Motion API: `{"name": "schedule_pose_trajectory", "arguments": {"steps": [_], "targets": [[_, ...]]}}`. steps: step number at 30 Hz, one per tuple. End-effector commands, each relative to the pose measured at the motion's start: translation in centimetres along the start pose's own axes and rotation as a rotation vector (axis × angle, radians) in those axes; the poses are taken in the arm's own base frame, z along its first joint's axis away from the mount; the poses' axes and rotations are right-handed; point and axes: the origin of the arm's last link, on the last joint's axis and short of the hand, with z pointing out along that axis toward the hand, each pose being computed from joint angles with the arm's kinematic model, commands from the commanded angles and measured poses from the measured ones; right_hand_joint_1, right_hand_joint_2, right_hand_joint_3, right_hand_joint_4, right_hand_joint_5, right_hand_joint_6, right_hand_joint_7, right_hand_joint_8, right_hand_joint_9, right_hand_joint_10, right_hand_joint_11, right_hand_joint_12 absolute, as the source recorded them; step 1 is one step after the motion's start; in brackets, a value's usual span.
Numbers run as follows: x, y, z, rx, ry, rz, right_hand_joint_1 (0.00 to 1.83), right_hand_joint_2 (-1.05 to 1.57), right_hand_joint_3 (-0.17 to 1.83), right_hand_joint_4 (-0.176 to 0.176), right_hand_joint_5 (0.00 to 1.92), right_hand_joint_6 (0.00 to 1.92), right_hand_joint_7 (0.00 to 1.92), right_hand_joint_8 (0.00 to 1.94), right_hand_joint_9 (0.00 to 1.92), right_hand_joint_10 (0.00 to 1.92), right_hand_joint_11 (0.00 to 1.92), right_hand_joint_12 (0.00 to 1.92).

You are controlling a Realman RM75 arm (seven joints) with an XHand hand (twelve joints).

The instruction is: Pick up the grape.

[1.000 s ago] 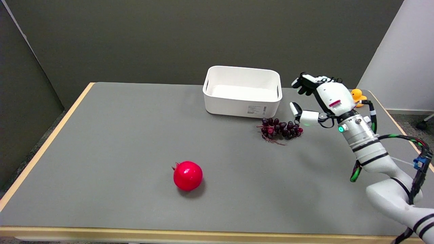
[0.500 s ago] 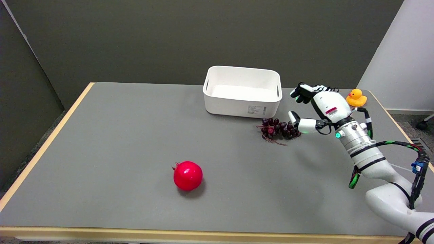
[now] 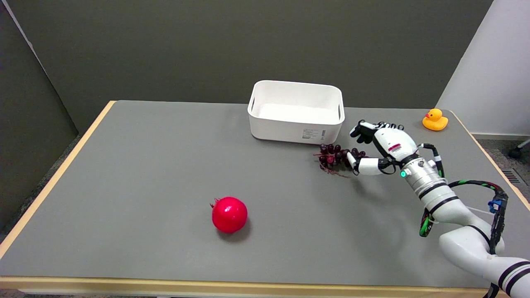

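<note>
- The pomegranate (image 3: 229, 214) lies nearest the camera, at about 8 o'clock from the grapes and well apart; it stands in no one's way.
- The right hand (image 3: 381, 147) reaches in from 4 o'clock. Its fingers are apart and hold nothing: the thumb sits at the near side of the bunch's right end, the other fingers curl above its far side. This looks like a bracket set up for closing on the fruit from both sides.
- The grapes (image 3: 336, 157) lie on the table (image 3: 145, 165), not yet lifted, their stem end pointing to 9 o'clock.
- The bin (image 3: 296, 109) stands just beyond the grapes at 11 o'clock. Its front wall is near, so the far fingers probably have little room behind the bunch.
- The duck (image 3: 434, 119) sits far off at 2 o'clock, near the table's corner, out of the reach path.
</note>
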Motion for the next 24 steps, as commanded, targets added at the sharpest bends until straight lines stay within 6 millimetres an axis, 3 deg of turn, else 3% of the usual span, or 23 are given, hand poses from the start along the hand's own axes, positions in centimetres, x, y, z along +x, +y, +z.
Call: {"name": "schedule_pose_trajectory", "arguments": {"steps": [1,7,9,24], "targets": [[-2.6,1.1,0.4,-0.054,-0.093,0.033,0.66,0.69,0.92,-0.022,0.42,0.82,0.57,0.72,0.38,0.97,0.16,1.37],[-2.7,0.6,1.3,-0.056,-0.132,0.028,0.63,0.68,0.9,-0.014,0.38,0.73,0.48,0.56,0.28,0.86,0.1,1.26],[-2.8,1.0,1.6,-0.066,-0.15,0.007,0.56,0.64,0.98,-0.012,0.32,0.62,0.4,0.53,0.24,0.78,0.08,1.17],[-3.5,-0.1,1.9,-0.046,-0.191,0.021,0.58,0.6,0.9,-0.021,0.23,0.43,0.31,0.38,0.16,0.74,0.0,1.18]]}}
